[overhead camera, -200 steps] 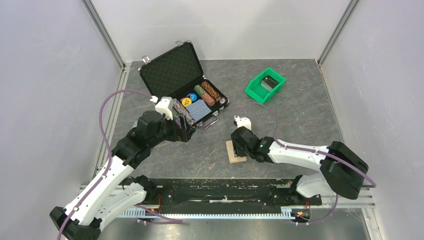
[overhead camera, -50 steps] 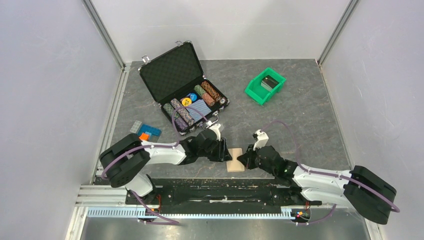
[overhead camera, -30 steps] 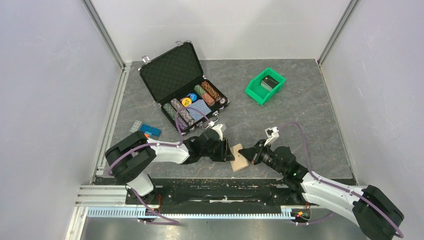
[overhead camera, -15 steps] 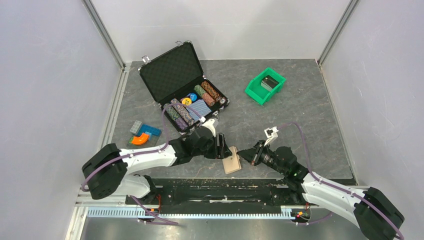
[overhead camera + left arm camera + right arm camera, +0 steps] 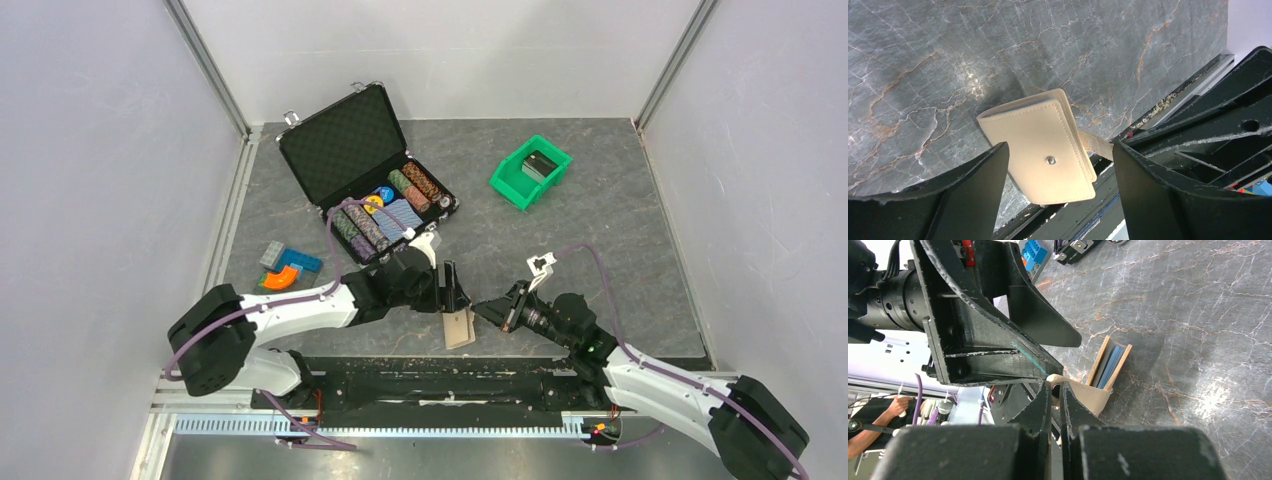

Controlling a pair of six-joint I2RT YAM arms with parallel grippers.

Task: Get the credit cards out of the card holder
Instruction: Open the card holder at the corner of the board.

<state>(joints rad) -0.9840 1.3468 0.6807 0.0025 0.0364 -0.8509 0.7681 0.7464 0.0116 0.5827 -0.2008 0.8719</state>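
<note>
The card holder [image 5: 459, 327] sits tilted at the near edge of the table [image 5: 560, 240], between the 2 arms. The right gripper [image 5: 1057, 390] is pinched closed on its side tab [image 5: 1083, 392]. The left gripper [image 5: 1058, 150] gapes wide, 1 jaw on each side of the holder. Blue credit cards [image 5: 1109, 367] show inside its fold.

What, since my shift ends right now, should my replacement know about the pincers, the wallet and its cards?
Left pincer: open, straddling the card holder without gripping it.
Right pincer: shut on the holder's side tab.
Card holder: at the near edge of the table, unsnapped and slightly ajar.
Credit cards: tucked inside, blue edges showing.
Done: tab undone.
Left: spread the holder and pull out every card.
</note>
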